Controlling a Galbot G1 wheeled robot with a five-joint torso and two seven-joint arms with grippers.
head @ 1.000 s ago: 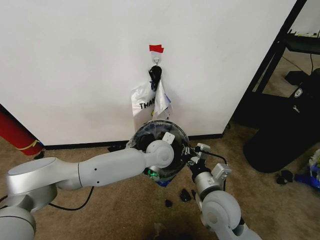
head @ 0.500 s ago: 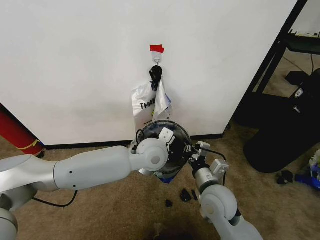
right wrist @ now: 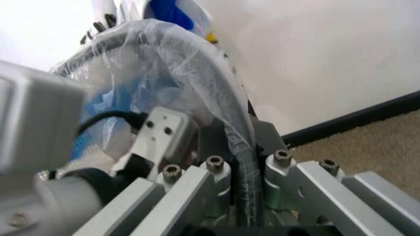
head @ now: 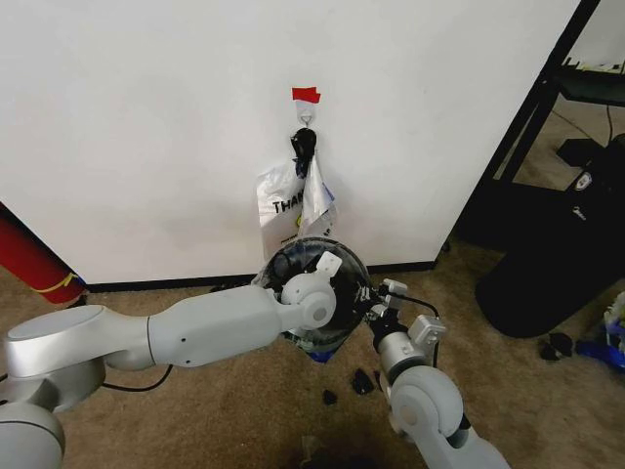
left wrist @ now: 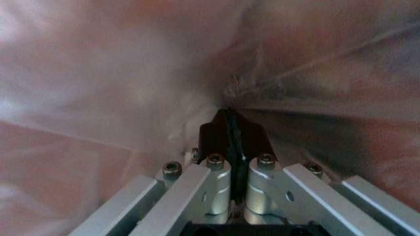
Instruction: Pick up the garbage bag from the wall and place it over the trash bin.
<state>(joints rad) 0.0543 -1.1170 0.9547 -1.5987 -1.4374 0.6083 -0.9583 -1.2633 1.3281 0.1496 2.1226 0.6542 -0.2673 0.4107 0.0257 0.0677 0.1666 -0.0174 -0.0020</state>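
The trash bin (head: 293, 260) stands on the carpet against the wall (head: 146, 117), under the hook (head: 306, 117) with red tape. The clear garbage bag (head: 349, 271) is draped over the bin's mouth. My left arm reaches over the bin. In the left wrist view my left gripper (left wrist: 229, 135) sits deep inside the garbage bag (left wrist: 118, 83), its fingers pressed together on the film. My right gripper (head: 373, 301) is at the bin's right rim. The right wrist view shows my right gripper (right wrist: 240, 147) shut on the bag-covered rim (right wrist: 217, 98).
A white bag with black lettering (head: 283, 205) hangs from the hook above the bin. A bulky black object (head: 557, 254) and a black frame (head: 532, 107) stand to the right. A red cylinder (head: 29, 259) leans at the left. Black scraps (head: 361, 381) lie on the carpet.
My left forearm rose and swung slightly left, then came partway back; its wrist stays over the bin. The right gripper has held its place on the rim.
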